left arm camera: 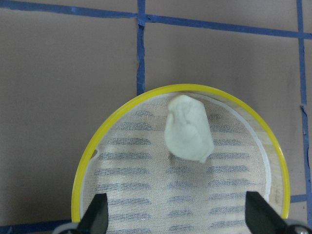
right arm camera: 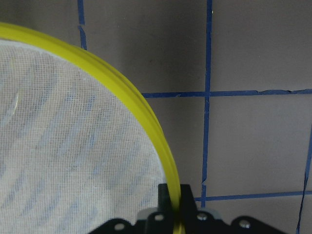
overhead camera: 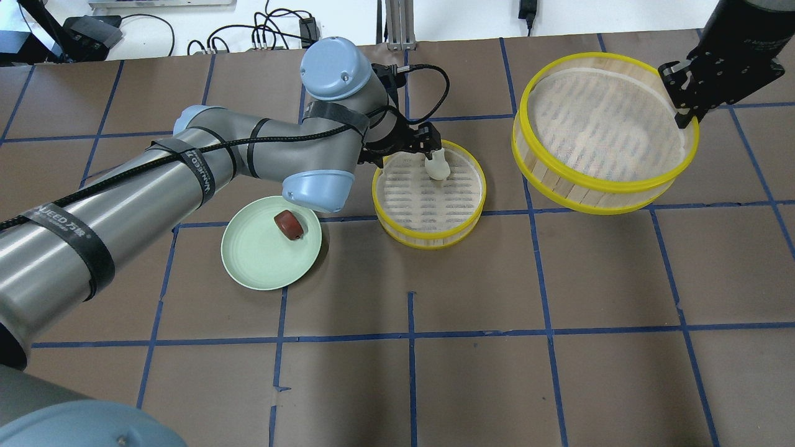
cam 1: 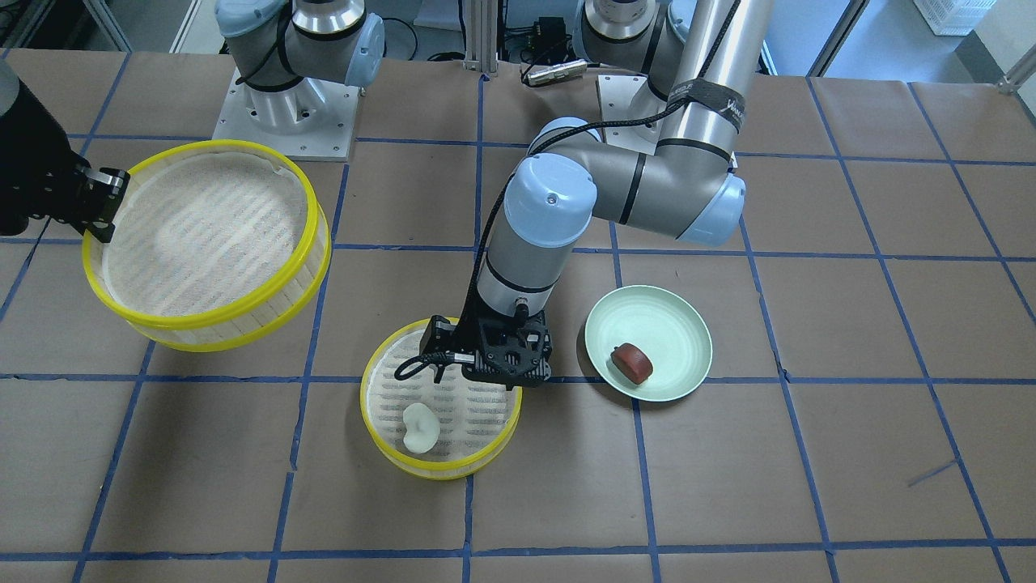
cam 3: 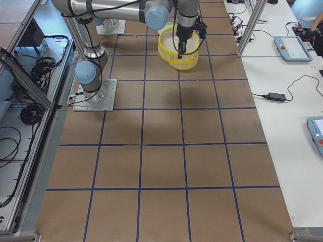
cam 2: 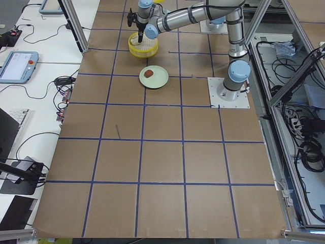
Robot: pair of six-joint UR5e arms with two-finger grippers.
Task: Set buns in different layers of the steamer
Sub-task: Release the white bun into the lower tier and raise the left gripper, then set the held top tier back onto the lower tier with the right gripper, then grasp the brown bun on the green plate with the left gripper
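Lying on the mesh of the steamer layer [left arm camera: 112, 114] on the table, upper middle of the left wrist view: the white bun [left arm camera: 187, 129]. Spread wide and empty at that view's bottom edge: the left pincer [left arm camera: 178, 212]. Sitting on the green plate [cam 1: 672, 324], right of centre in the front view: the dark bun [cam 1: 632, 362]. Clamped on the yellow rim of the raised layer [cam 1: 214, 146], tilted at upper left: the right pincer [right arm camera: 170, 200]. Probably light, soft and easily dented; best taken gently across the dark bun's rounded sides.

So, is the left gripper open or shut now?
Open: the left gripper's fingertips stand wide apart in its wrist view; the white bun lies free on the steamer layer.
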